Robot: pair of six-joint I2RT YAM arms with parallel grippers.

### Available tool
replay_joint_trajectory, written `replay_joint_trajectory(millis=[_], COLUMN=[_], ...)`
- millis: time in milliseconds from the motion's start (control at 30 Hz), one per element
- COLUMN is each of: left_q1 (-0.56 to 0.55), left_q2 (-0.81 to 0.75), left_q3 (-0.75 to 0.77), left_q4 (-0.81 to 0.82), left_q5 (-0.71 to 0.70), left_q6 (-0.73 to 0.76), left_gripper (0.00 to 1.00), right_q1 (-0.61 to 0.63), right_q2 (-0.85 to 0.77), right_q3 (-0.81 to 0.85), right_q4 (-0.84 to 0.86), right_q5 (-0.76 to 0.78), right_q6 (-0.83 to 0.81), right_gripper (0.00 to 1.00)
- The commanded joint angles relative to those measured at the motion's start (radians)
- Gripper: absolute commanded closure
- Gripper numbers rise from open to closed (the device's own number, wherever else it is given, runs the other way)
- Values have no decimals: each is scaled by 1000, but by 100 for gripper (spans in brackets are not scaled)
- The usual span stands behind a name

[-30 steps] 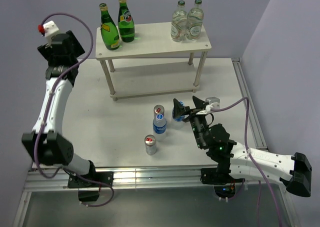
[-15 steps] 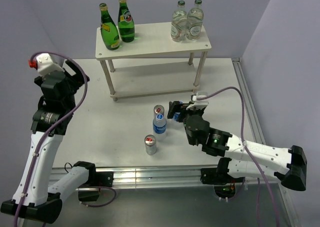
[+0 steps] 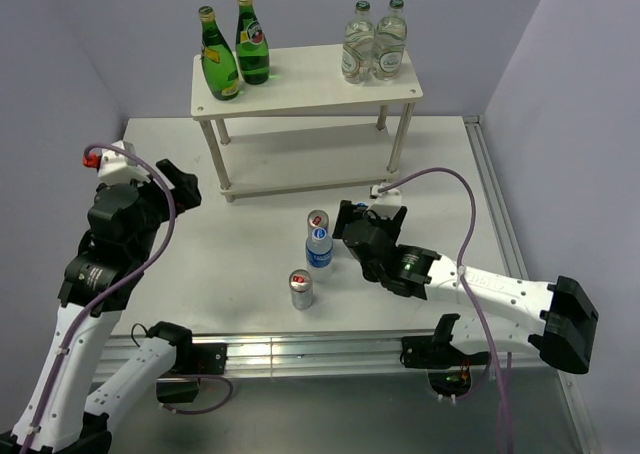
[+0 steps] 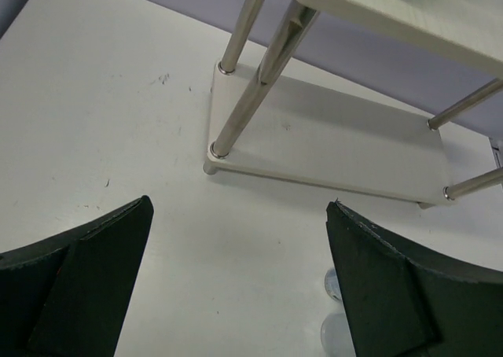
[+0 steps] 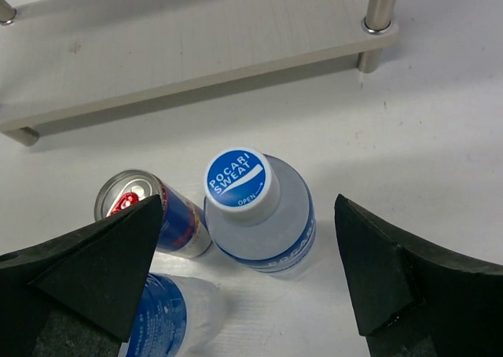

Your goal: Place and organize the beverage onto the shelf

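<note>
**Left side.** My left fingers [image 4: 86, 270] are spread wide and carry nothing. They hang over the worktop [image 3: 250, 174], short of the shelf [image 3: 300, 92].

**Centre.** Two green bottles [image 3: 218, 69] stand at the left of the top board, and two clear glass bottles [image 3: 375, 46] stand at its right. Four drinks wait on the worktop:
- a lone can [image 3: 301, 289] nearest the arm bases;
- behind it a first water bottle [image 3: 319, 249] and a rear can [image 3: 318, 221], close together;
- a second water bottle [image 5: 255, 207] just right of those, hidden under the arm in the top view.

**Right side.** My right fingers [image 5: 369, 278] are spread, one on each side of the second water bottle, and hold nothing.

**Step in hand (judgement).** I take this to be the grasp of that bottle. In the wrist view the left-hand finger overlaps the rear can's edge. I would thread that finger down between can and bottle, grip the body below the cap, and lift straight up before swinging towards the shelf.

**Change.** Half a second ago the left arm stood higher and further out; it has since dropped and drawn inward. The right arm has come down over the bottle. No drink has shifted.
</note>
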State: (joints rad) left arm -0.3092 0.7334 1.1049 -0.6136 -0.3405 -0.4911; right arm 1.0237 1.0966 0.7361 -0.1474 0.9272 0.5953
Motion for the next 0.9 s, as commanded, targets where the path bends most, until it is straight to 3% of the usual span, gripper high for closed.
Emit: replay_joint_trajectory(millis=[0,167,267,367,467,533,567,633,867], left_q1=[-4,-4,-4,-4,-4,-4,-4,-4,-4], left_q2=[-11,-20,-25,-17,-17,-23,-29,-29,-17], left_q3=[-43,-86,-128,-154,-177,-192,-207,-215,-224], left_q4=[25,61,92,106,123,138,147,158,167], left_q5=[55,66,83,81,74,67,69,67,51], left_q6=[16,32,40,49,55,59,60,59,72], left_gripper=[1,1,1,1,1,1,1,1,1], right_q1=[-25,-77,-109,-134,-135,-136,-136,-136,-126], right_q2=[34,97,137,190,239,246,247,247,175], right_q3=[19,-4,-20,5,26,29,31,39,68], right_q4=[52,179,262,275,266,262,258,247,212], right_q5=[35,44,39,38,35,24,18,12,36], right_q6=[37,-2,-34,-41,-43,-45,-45,-38,-68], right_gripper=[4,7,14,29,48,70,90,100,100])
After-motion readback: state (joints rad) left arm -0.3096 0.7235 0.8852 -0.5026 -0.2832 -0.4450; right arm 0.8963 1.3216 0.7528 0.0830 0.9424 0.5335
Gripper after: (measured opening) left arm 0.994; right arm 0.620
